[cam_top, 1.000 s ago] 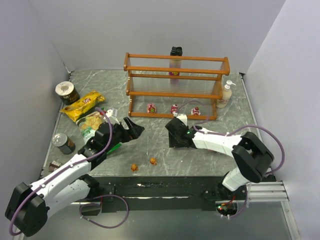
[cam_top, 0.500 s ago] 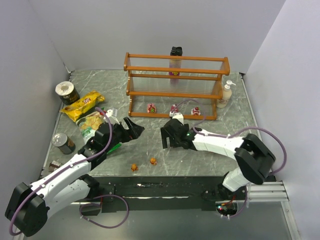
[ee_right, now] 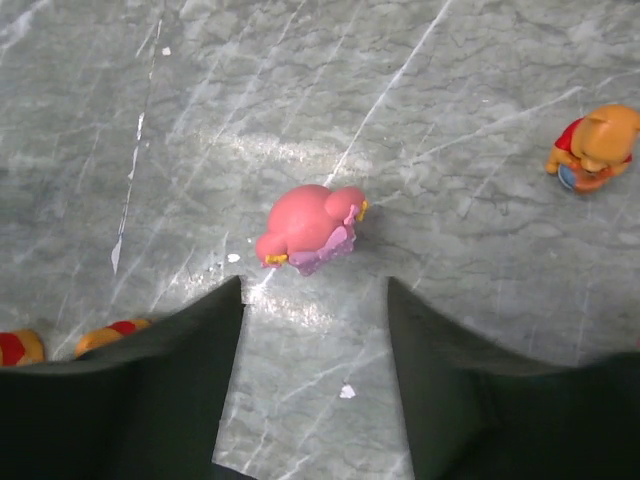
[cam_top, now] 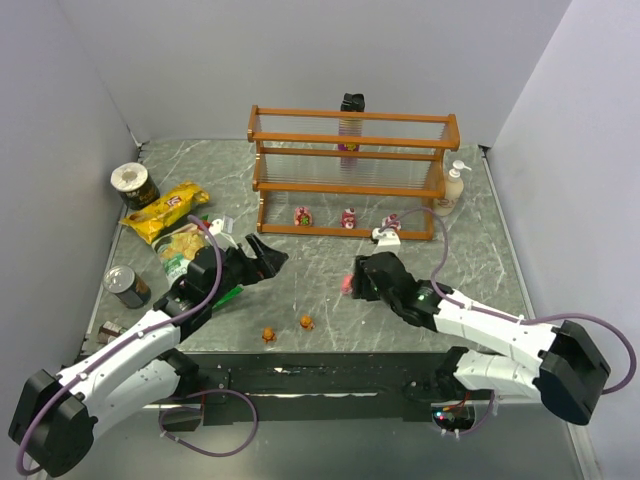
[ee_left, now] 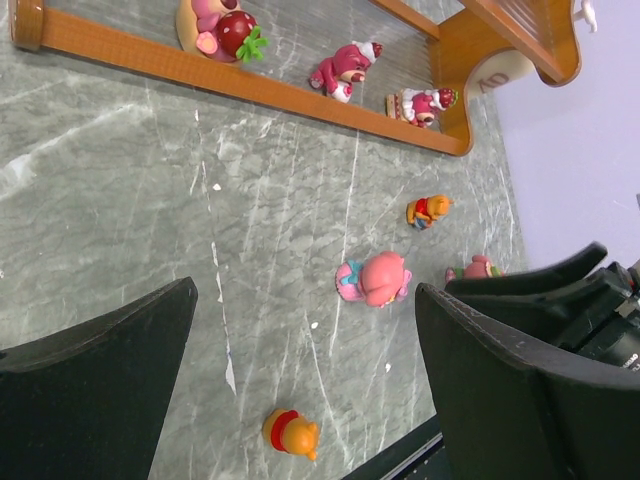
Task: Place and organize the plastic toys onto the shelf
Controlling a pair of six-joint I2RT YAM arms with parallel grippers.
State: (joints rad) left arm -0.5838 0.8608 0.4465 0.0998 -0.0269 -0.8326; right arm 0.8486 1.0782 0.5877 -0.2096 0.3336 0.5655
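The pink toy (ee_right: 310, 228) lies on the counter (ee_right: 480, 120), well short of the shelf (cam_top: 350, 114), just ahead of the right pincer (ee_right: 312, 288), which is spread with the toy's long axis across its gap, nearer than the left pincer (ee_left: 305, 292), also spread.

table (cam_top: 480, 270): grey marble | far middle: shelf (cam_top: 350, 115) | far right: bottle (cam_top: 452, 190) | left edge: chip bags (cam_top: 165, 210), cans (cam_top: 134, 184) | near edge: two orange toys (cam_top: 269, 334) | centre: pink toy (ee_right: 310, 228)
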